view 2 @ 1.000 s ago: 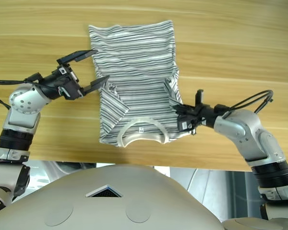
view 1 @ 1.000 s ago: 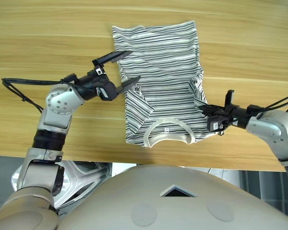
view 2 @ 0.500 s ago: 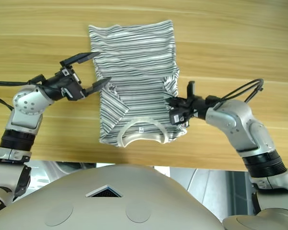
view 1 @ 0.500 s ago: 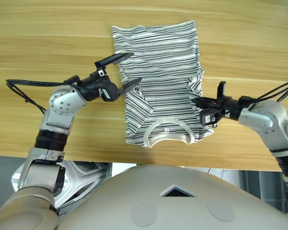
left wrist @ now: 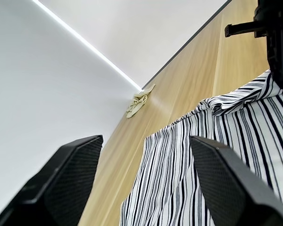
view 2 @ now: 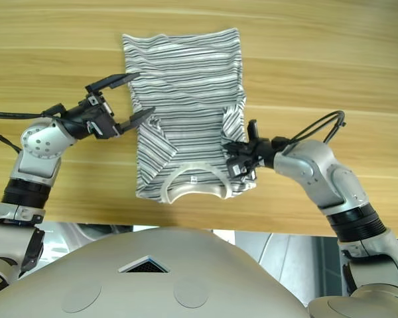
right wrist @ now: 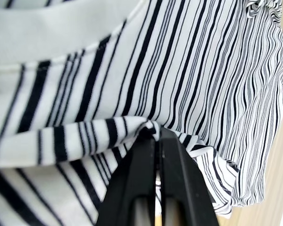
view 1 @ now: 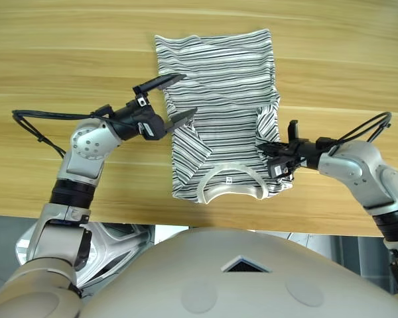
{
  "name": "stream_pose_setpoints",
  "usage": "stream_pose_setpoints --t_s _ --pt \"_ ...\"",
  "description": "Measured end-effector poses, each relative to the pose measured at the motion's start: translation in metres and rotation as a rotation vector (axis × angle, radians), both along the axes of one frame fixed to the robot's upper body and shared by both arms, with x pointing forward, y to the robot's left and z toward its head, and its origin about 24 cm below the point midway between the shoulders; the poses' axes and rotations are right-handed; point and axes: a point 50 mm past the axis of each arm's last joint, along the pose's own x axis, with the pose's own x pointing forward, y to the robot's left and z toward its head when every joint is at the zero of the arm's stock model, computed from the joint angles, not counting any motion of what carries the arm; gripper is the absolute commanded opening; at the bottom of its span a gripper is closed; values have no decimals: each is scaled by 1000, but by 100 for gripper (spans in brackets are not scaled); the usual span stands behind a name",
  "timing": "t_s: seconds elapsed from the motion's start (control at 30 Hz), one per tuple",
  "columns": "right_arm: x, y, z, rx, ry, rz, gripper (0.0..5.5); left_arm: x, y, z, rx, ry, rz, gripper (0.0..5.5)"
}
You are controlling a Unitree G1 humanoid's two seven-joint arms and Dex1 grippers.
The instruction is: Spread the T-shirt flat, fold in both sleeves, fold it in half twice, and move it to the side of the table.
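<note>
A black-and-white striped T-shirt (view 1: 219, 79) lies on the wooden table (view 1: 66, 40), its white collar (view 1: 232, 180) nearest me. The left sleeve is folded in over the body. My right gripper (view 1: 260, 148) is shut on the shirt's right sleeve edge, holding that fold bunched up over the body beside the collar; the right wrist view shows its closed tips (right wrist: 156, 135) pinching striped cloth (right wrist: 188, 56). My left gripper (view 1: 189, 93) hovers open well above the shirt's left edge, nothing between its fingers (left wrist: 70, 174).
The table's near edge (view 1: 119, 222) runs just below the collar. A small beige object (left wrist: 139, 101) lies on the far part of the table. Bare wood stretches to the left, right and beyond the shirt's hem.
My right gripper has moved left toward the shirt's middle, dragging the right sleeve edge in over the body. The left gripper has barely shifted and stays open.
</note>
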Motion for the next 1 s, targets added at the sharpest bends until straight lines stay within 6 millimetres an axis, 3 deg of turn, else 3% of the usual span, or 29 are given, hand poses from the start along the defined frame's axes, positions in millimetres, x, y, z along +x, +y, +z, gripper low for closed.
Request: stream_pose_setpoints --t_s 0.37,0.73,1.0 --pt "20 -3 6 10 -37 -50 4 0 0 -1 0 -2 -1 343" --pt "15 12 -5 31 13 9 4 -1 -1 -2 -1 -1 -7 343" --pt "14 20 1 127 48 11 144 -5 -7 -8 -11 67 -53 448"
